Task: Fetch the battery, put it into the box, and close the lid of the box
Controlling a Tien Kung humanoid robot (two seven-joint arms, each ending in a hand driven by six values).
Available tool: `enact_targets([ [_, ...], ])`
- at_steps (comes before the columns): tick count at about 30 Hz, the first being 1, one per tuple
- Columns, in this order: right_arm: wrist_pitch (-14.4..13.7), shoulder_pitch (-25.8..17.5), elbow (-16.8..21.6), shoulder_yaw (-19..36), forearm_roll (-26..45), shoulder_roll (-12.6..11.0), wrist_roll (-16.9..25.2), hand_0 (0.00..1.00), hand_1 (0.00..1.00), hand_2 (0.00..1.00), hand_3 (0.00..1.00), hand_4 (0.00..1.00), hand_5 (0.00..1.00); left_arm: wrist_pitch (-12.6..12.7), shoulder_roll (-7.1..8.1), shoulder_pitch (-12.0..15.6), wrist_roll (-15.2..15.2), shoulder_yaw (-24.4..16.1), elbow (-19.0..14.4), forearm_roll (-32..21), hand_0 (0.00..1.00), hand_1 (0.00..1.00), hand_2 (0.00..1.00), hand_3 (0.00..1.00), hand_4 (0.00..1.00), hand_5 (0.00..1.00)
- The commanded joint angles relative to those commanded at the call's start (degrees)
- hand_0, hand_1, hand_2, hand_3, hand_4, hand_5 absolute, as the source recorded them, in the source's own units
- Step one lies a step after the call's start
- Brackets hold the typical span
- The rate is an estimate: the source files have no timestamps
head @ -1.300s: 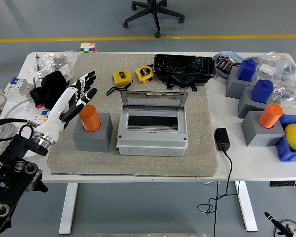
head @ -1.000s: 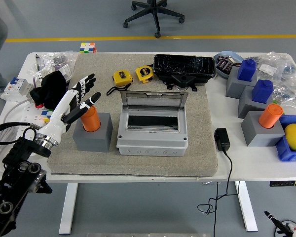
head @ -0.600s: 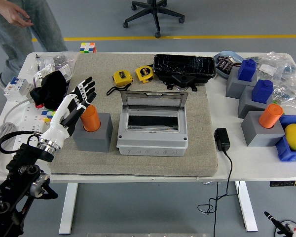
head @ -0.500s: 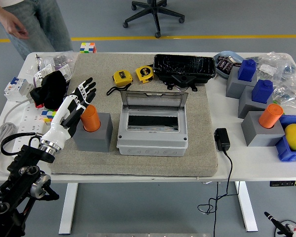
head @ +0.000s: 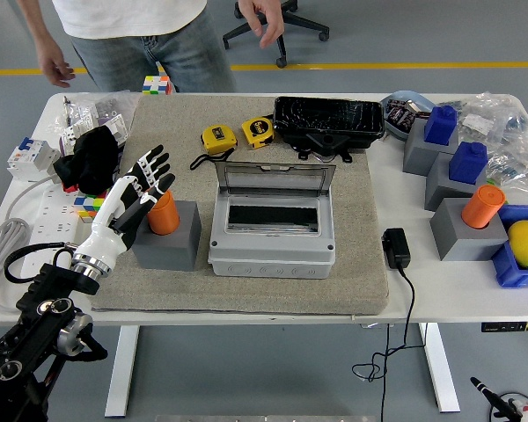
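An orange cylinder battery (head: 165, 214) stands upright in a grey block holder (head: 166, 238) on the left of the mat. My left hand (head: 139, 187) is just left of the battery, fingers spread and holding nothing, fingertips close to its top. The grey box (head: 271, 236) sits mid-mat with its lid (head: 274, 178) raised at the back, cavity showing. A second orange battery (head: 481, 207) stands in a grey holder at the right. My right arm just shows in the bottom-right corner of the view.
Two yellow tape measures (head: 217, 137) and a black case (head: 327, 119) lie behind the box. A black adapter (head: 396, 247) with cable lies right of the mat. Blue blocks (head: 467, 161) stand at right. A person (head: 132, 31) stands at the far left side, hands free.
My left hand has drifted down and left, staying beside the battery with fingers spread. A person has walked in from the left to the table's far side.
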Motion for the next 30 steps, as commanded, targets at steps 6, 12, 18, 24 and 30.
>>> enact_targets([
  [6, -0.01, 0.02, 0.0, -0.07, 0.13, 0.07, 0.02, 0.88, 0.852, 0.803, 0.844, 0.998, 0.998, 0.39, -0.11, -0.16, 0.27, -0.06, 0.13, 1.09, 0.872, 0.953, 0.977, 0.983, 0.998, 0.386],
  [12, -0.04, 0.05, 0.0, -0.37, 0.54, 0.17, 0.03, 0.88, 0.852, 0.803, 0.845, 0.998, 0.998, 0.0, -0.14, -0.26, 0.69, 0.07, 0.31, 1.77, 0.866, 0.947, 0.973, 0.972, 0.998, 0.394],
  [18, 0.01, -0.02, 0.0, -0.04, 0.23, 0.18, -0.04, 0.88, 0.852, 0.803, 0.845, 0.998, 0.998, 0.1, -0.5, -0.19, 0.69, 0.25, 0.96, 1.78, 0.891, 0.968, 0.975, 0.972, 0.998, 0.397],
  [24, -0.03, -0.06, 0.0, 0.04, 0.24, 0.18, 0.0, 0.88, 0.852, 0.803, 0.844, 0.998, 0.998, 0.53, -1.6, 0.07, 0.64, -0.13, 1.29, 2.32, 0.907, 0.981, 0.98, 0.968, 0.998, 0.405],
  [30, -0.03, 0.03, 0.0, 0.17, 0.14, 0.16, 0.01, 0.879, 0.853, 0.804, 0.844, 0.998, 0.998, 1.56, -1.93, 0.28, 0.75, 0.47, 0.74, 3.48, 0.773, 0.878, 0.862, 0.903, 0.998, 0.41],
])
